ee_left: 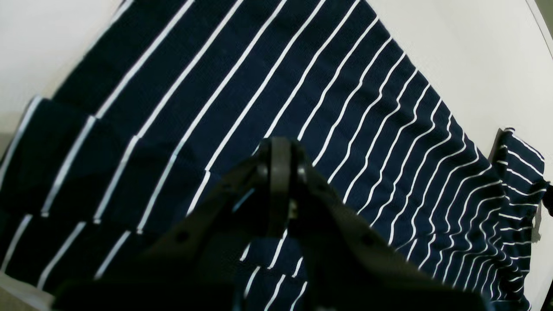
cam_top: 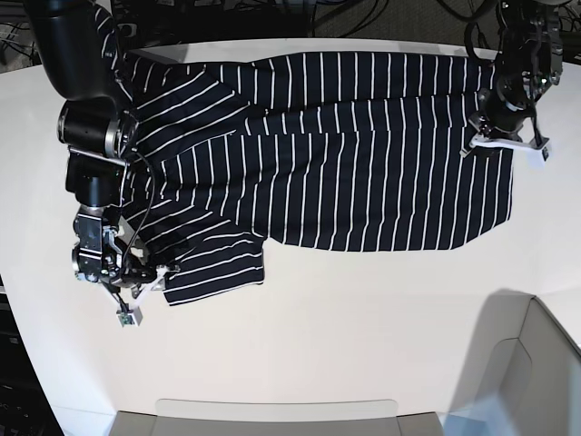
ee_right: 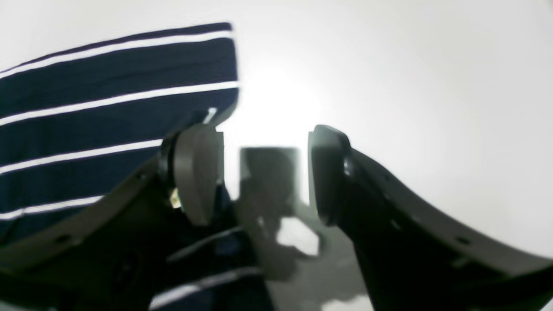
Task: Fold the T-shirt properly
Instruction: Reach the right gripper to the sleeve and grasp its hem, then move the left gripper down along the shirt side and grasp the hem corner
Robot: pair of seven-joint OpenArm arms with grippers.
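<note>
The T-shirt [cam_top: 363, 154], dark navy with thin white stripes, lies spread across the white table [cam_top: 318, 318]. One sleeve [cam_top: 213, 263] points toward the front left. My right gripper [ee_right: 263, 172] stands open at that sleeve's outer edge. Its left finger [ee_right: 196, 172] overlaps the striped sleeve [ee_right: 108, 125], and the gap between the fingers shows only bare table. In the base view this right gripper [cam_top: 143, 277] sits low at the left. My left gripper [ee_left: 281, 172] is shut, fingers pressed together above the striped cloth [ee_left: 345, 108]. No fabric shows between them. It hovers as the left gripper [cam_top: 495, 136] over the shirt's right end.
The right arm's dark links [cam_top: 91, 136] stretch along the table's left side over the shirt's shoulder. A pale bin [cam_top: 536, 363] stands at the front right and a shallow tray rim [cam_top: 272, 409] at the front edge. Cables lie behind the table.
</note>
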